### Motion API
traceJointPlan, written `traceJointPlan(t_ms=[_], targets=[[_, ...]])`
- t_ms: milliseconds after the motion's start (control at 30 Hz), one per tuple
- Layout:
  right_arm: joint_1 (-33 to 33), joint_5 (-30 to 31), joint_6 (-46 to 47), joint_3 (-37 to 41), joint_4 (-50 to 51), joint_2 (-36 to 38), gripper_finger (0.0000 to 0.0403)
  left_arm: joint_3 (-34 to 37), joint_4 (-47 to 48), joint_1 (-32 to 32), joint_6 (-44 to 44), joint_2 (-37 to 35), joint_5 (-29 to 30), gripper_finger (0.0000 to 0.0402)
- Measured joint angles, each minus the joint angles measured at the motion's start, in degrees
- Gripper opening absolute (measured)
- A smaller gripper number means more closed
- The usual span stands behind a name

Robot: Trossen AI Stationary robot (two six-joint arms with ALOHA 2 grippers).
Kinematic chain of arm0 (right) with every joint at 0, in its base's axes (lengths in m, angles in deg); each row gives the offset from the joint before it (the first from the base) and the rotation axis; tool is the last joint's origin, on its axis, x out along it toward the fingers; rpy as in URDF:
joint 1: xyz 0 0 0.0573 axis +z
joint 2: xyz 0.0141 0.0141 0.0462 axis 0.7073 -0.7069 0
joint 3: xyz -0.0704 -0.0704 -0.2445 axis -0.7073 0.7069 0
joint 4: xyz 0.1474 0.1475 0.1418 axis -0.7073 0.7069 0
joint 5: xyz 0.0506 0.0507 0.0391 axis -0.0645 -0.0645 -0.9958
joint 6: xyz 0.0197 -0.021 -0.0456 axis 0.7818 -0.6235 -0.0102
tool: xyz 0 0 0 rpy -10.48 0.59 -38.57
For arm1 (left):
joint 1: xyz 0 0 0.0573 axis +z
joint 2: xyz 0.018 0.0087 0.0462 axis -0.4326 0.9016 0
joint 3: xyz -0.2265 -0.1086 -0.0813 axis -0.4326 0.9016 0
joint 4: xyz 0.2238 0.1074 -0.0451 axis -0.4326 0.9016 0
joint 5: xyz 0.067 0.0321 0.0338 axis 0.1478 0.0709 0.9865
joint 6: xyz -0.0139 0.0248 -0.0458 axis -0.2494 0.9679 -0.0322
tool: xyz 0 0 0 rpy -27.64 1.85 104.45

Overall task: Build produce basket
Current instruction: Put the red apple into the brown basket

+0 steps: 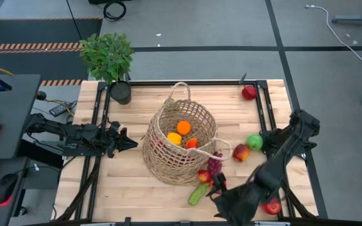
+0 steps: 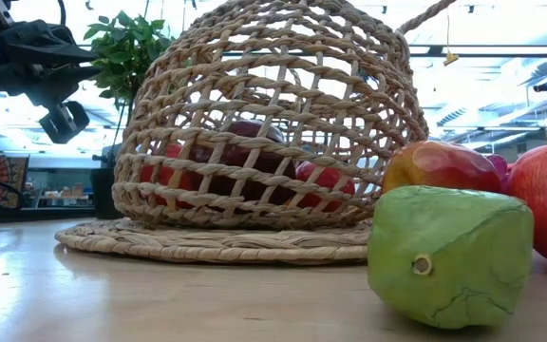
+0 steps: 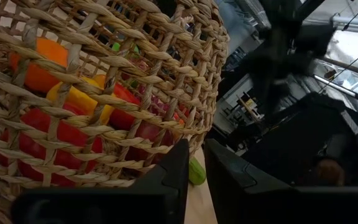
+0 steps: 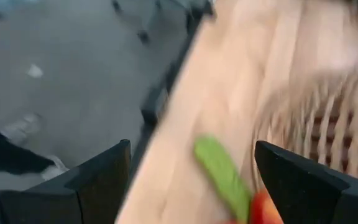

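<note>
The wicker basket (image 1: 180, 141) stands mid-table, holding an orange (image 1: 183, 127), a yellow pepper (image 1: 174, 139) and red pieces (image 3: 61, 134). On the wood near its right side lie purple grapes (image 1: 214, 164), a red apple (image 1: 204, 176), a green cucumber (image 1: 198, 194), a red-yellow apple (image 1: 241, 152) and a green apple (image 1: 254, 142). My right gripper (image 1: 216, 188) hangs open above the cucumber (image 4: 222, 177), slanting down and touching nothing. My left gripper (image 1: 129, 141) waits level at the basket's left side, with its fingers (image 3: 182, 171) almost together and nothing between them.
A potted plant (image 1: 109, 59) stands at the far left corner. One red apple (image 1: 249, 93) lies at the far right, another (image 1: 271, 207) by the near right edge under my right arm. Black rails (image 1: 264, 107) run along the table's sides.
</note>
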Motion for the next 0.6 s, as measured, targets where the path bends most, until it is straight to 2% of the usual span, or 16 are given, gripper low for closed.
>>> traceJointPlan(t_ms=[167,300,367,500,600], targets=[[1.9,2.3,12.2,0.0,12.5,-7.4,0.0346,0.0,0.0,0.0,0.0,0.0,0.0,0.0061],[2.3,-0.4,20.3,0.1,24.5,-11.0,0.0346,0.0,0.0,0.0,0.0,0.0,0.0,0.0057],[2.4,-1.6,21.3,1.2,25.2,-11.4,0.0346,0.0,0.0,0.0,0.0,0.0,0.0,0.0056],[3.5,-3.5,23.2,6.6,19.2,-7.8,0.0346,0.0,0.0,0.0,0.0,0.0,0.0,0.0059],[4.8,-2.0,25.9,11.2,17.5,-3.8,0.0346,0.0,0.0,0.0,0.0,0.0,0.0,0.0062]])
